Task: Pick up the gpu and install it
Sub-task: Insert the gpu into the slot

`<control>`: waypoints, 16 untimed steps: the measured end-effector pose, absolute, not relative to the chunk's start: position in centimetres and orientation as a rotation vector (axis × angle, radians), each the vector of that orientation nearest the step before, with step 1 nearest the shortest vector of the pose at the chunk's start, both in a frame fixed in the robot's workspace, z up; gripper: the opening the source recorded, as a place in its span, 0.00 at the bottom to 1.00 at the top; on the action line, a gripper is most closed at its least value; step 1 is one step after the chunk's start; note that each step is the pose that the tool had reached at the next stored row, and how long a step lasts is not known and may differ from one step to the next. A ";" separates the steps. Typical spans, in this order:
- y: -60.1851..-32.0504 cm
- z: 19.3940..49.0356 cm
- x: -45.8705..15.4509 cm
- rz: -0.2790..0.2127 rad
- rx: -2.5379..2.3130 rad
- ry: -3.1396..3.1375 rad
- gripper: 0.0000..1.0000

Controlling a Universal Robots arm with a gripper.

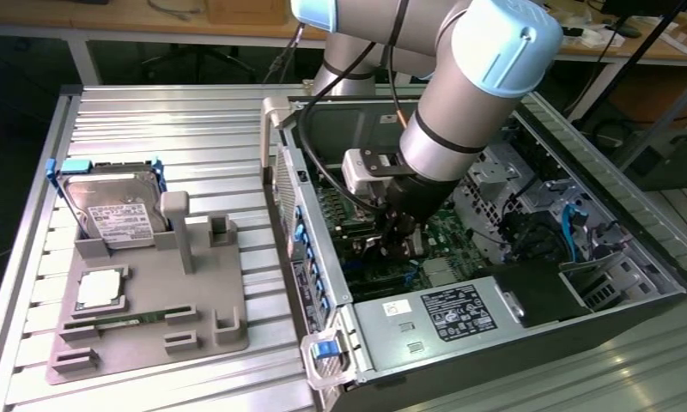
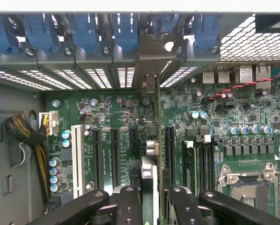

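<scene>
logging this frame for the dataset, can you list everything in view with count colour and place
computer case: 1, dark grey, open, on the exterior view's right of the table
motherboard: 1, green, inside the case
power supply: 1, silver with black label, near end of the case
gpu: 1, green board seen edge-on with silver bracket, upright over the motherboard slots, between the gripper fingers
hard drive: 1, silver with white label, in the grey fixture
grey fixture: 1, on the exterior view's left
memory stick: 1, narrow green, in the fixture
table: 1, ribbed metal
gripper: 1, black, shut on the gpu inside the case
</scene>
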State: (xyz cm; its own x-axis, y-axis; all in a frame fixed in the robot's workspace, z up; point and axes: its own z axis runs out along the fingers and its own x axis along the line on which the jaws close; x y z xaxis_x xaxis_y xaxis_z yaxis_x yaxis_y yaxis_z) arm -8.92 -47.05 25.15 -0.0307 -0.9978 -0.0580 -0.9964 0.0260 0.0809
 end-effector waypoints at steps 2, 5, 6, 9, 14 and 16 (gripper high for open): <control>-47.0 25.1 -8.9 -0.154 2.182 -2.234 0.27; -47.0 25.1 -8.9 -0.154 2.188 -2.227 0.27; -47.0 25.1 -8.9 -0.154 2.190 -2.226 0.27; -47.0 25.1 -8.9 -0.154 2.191 -2.224 0.27; -47.0 25.1 -8.9 -0.154 2.191 -2.224 0.27; -47.0 25.1 -8.9 -0.154 2.191 -2.224 0.27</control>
